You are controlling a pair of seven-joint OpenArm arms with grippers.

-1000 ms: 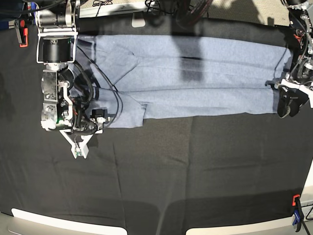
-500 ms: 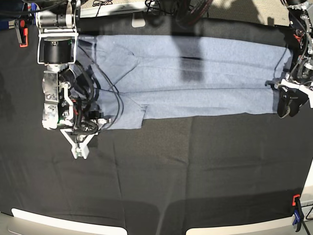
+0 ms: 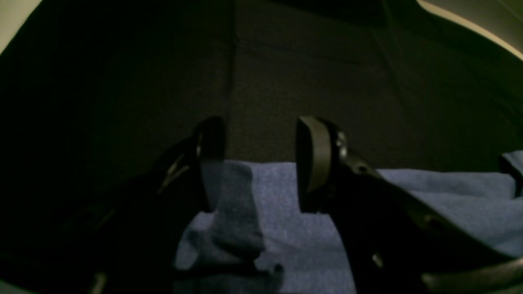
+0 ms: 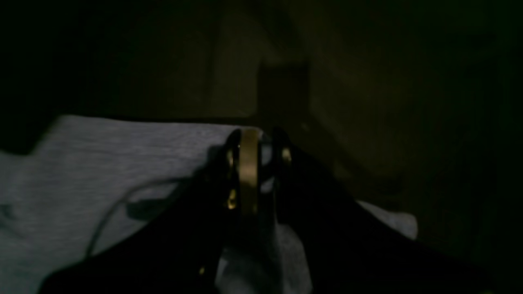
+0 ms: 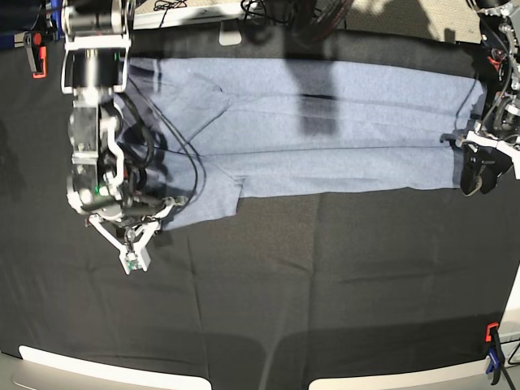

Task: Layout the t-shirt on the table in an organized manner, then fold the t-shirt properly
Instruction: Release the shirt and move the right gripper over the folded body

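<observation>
Lying across the far half of the worktop (image 5: 268, 276), the t-shirt (image 5: 325, 122) spreads as a long light blue-grey band, folded lengthwise, with a crease line running along its middle. No lettering shows on the upturned side. A dark shadow patch sits on the cloth near its centre. One short sleeve (image 5: 191, 101) is folded over the body toward the base view's left, and a lower flap (image 5: 207, 199) hangs out past the straight near edge there.

Right pincer (image 5: 134, 253), at the base view's left: in the right wrist view its jaws stand nearly together with pale grey cloth between them, so it looks clamped on the t-shirt's near corner, though that view is very dark and I hold this loosely. A thin cable (image 5: 183, 150) from that arm loops over the fabric.

Left pincer (image 3: 259, 163), at the base view's right: jaws well apart, straddling the t-shirt's edge, with a raised wrinkle of blue cloth just beside the left-hand finger (image 3: 210, 159). Nothing gripped.

Around: matte black cloth covers the worktop, with faint fold lines. An orange clamp (image 5: 36, 53) at the far left edge, another orange-and-blue clamp (image 5: 492, 353) at the near right edge. Two pale curved shapes (image 5: 97, 374) at the near edge. Cables and gear (image 5: 268, 12) beyond the far edge.

No containers in sight.
</observation>
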